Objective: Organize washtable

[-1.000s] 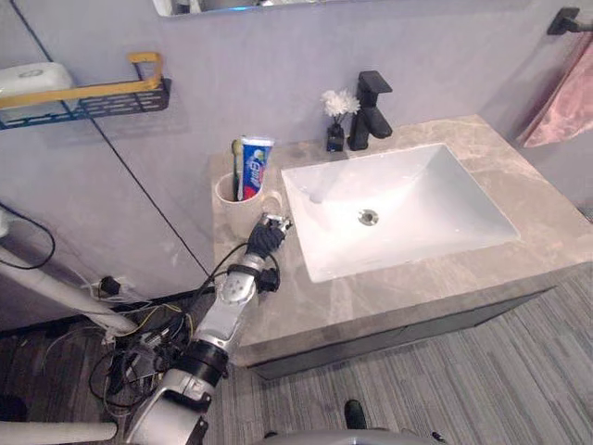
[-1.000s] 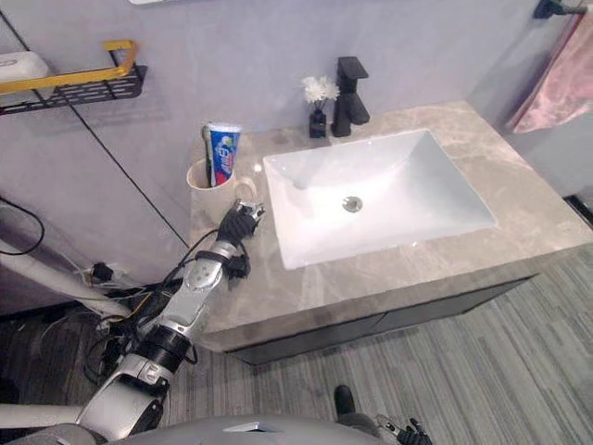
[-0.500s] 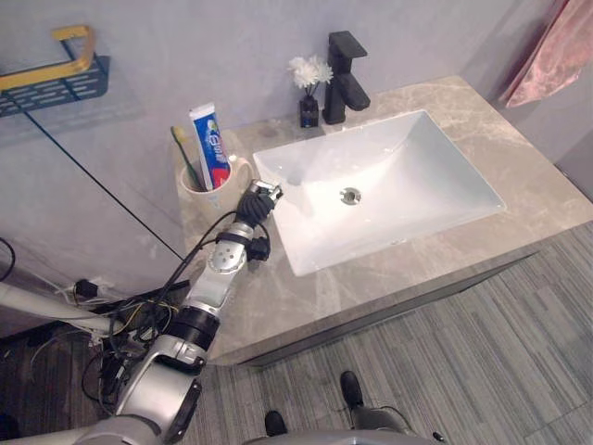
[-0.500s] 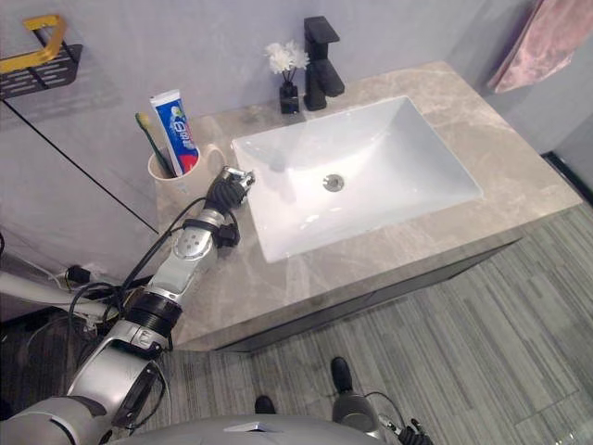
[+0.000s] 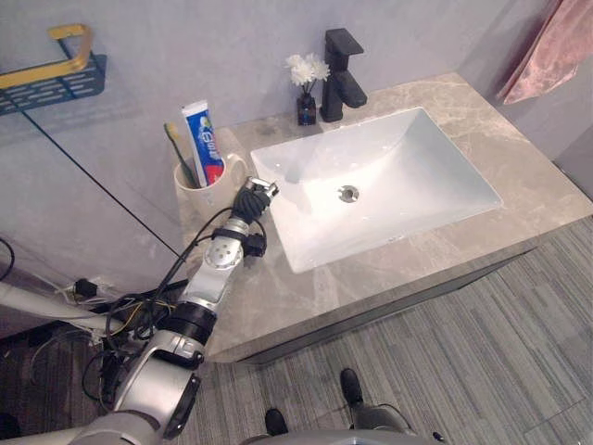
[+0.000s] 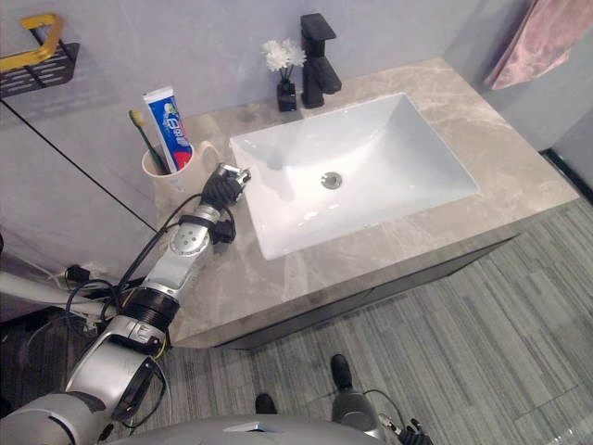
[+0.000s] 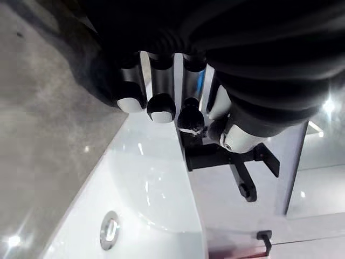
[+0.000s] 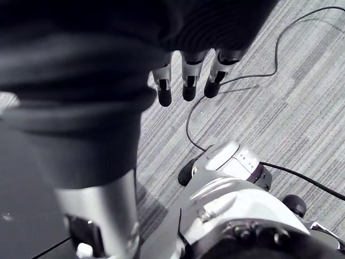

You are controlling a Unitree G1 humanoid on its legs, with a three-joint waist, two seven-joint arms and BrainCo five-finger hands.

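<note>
A cream mug (image 5: 202, 196) stands on the grey marble counter (image 5: 306, 297) at the back left, holding a toothpaste tube (image 5: 204, 144) and a toothbrush (image 5: 178, 150). My left hand (image 5: 252, 199) rests on the counter just right of the mug, between it and the white sink (image 5: 435, 158). In the left wrist view its fingers (image 7: 161, 97) are curled with nothing held, and the sink (image 7: 145, 189) lies past them. My right hand (image 8: 188, 81) hangs over the floor with relaxed fingers.
A black faucet (image 5: 341, 63) and a small dark vase with white flowers (image 5: 307, 88) stand behind the sink. A black and yellow wall shelf (image 5: 56, 74) hangs at the upper left. A pink towel (image 5: 556, 56) hangs at the upper right.
The camera has swung, so the whole scene has shifted. My left hand stays curled beside the mug, with little movement of its own.
</note>
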